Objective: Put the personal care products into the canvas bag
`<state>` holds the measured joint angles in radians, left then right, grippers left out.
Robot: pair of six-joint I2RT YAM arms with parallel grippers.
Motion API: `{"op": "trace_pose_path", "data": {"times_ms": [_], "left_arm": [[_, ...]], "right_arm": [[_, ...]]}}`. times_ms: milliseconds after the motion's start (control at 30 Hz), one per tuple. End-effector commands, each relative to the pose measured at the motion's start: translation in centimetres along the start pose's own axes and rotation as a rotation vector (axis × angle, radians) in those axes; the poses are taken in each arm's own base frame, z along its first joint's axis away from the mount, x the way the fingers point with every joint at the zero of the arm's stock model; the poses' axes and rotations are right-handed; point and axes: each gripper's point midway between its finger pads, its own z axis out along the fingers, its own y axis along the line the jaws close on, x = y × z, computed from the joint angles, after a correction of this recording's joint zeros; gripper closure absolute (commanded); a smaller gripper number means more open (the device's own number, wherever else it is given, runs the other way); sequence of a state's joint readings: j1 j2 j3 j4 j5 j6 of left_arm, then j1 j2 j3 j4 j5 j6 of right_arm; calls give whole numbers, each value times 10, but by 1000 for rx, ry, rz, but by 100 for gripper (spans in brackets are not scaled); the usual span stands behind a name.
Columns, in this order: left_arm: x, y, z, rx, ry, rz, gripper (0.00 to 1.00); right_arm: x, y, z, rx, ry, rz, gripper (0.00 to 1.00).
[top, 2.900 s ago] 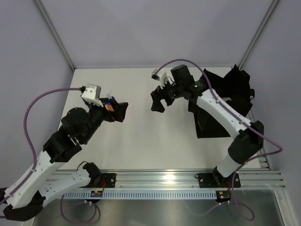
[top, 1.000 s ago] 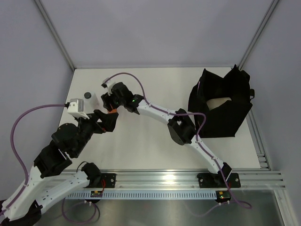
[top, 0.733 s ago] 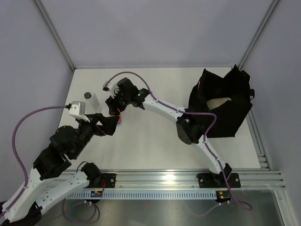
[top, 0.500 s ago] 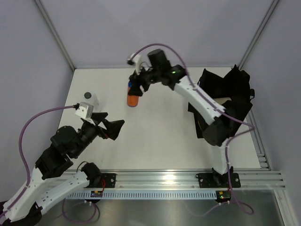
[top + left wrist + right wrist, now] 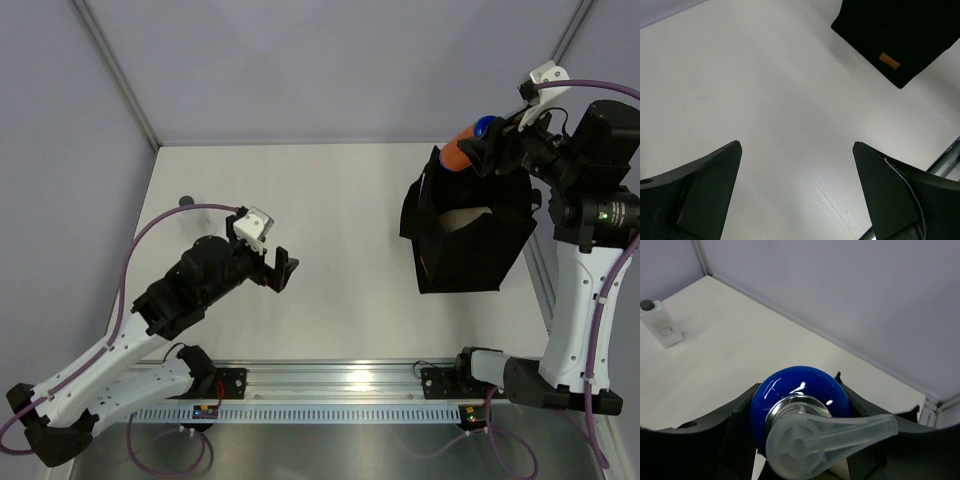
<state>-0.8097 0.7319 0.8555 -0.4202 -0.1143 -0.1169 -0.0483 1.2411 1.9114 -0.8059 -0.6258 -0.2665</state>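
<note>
Top external view: I see the right gripper high up at the far right, closed narrow on the orange bottle. The bottle lies tilted, its blue cap toward the wrist.
Bottle position: in the air over the far-left edge of the canvas bag. By my reading it is above the rim more than above the middle of the mouth.
Risk 1: a release here may drop the bottle on the rim and send it out onto the table. Cause: the off-centre hover.
Risk 2: the soft walls slump, so the opening may be narrower than it looks. The bottle could hang up on fabric.
Risk 3: the grip sits near the cap, and the smooth round body might pivot or slip during a swing.
Bottle look: the right wrist view shows a glossy blue dome, a silver collar and a translucent pump spout pointing right. Fingers flank the cap on both sides.
Bag look: black and slack, standing open at the right of the table. A pale shape shows in the mouth; I cannot tell what it is. The left wrist view shows a small orange-brown tag on its wall.
Idle arm: the left gripper is spread wide and holds nothing. It is over the table left of centre, well apart from the bag.
Left to do: the clear bottle with grey cap stands at the far left of the table.
</note>
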Motion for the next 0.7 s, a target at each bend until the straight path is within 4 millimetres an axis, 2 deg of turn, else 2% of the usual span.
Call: {"op": "trace_pose_path", "data": {"times_ms": [0, 33, 133, 167, 233, 367, 567, 667], "left_arm": [[-5, -3, 11, 30, -29, 67, 1], [1, -3, 14, 26, -9, 75, 1], [13, 1, 19, 11, 29, 93, 1], [17, 1, 20, 12, 45, 97, 1], [22, 2, 19, 9, 55, 98, 1], [27, 3, 14, 8, 51, 90, 1], [26, 9, 10, -20, 38, 95, 1], [27, 10, 9, -26, 39, 97, 1]], "right_arm": [[28, -20, -10, 36, 83, 51, 100], [36, -33, -18, 82, 104, 60, 100], [66, -57, -19, 127, 181, 81, 100], [79, -72, -19, 154, 207, 103, 100], [99, -86, -16, 179, 255, 113, 100], [137, -109, 3, 190, 319, 163, 100], [163, -145, 28, 260, 330, 190, 100], [167, -150, 35, 274, 317, 178, 100]]}}
